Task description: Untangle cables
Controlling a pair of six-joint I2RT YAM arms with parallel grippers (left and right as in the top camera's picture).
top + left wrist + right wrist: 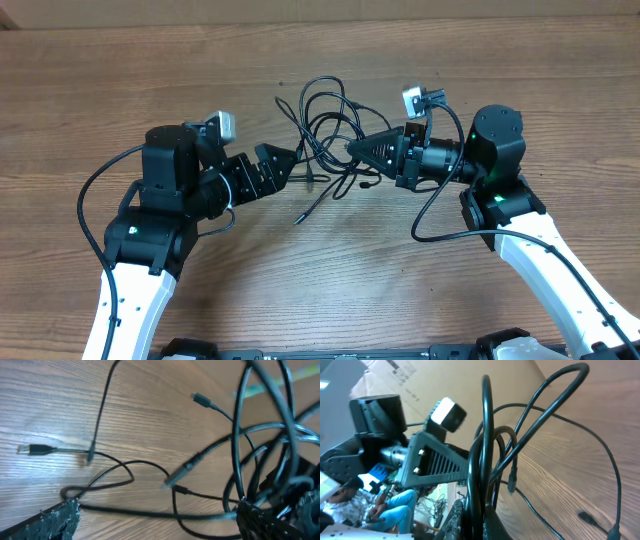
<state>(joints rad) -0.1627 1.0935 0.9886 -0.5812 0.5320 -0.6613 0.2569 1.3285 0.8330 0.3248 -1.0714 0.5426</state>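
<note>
the right gripper (352, 148) is clamped on several strands of the cables (322, 110), and the left gripper (290, 165) stands wide open with strands beyond its fingertips.

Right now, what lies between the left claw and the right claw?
The looped cables fill the gap between left claw and right claw, which grips them; the overhead view shows it.

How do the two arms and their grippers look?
The left arm and right arm have white lower links and black joints with green lights. Each trails a black cord. The left gripper and right gripper are black with ribbed triangular fingers; grey cameras top the wrists.
</note>
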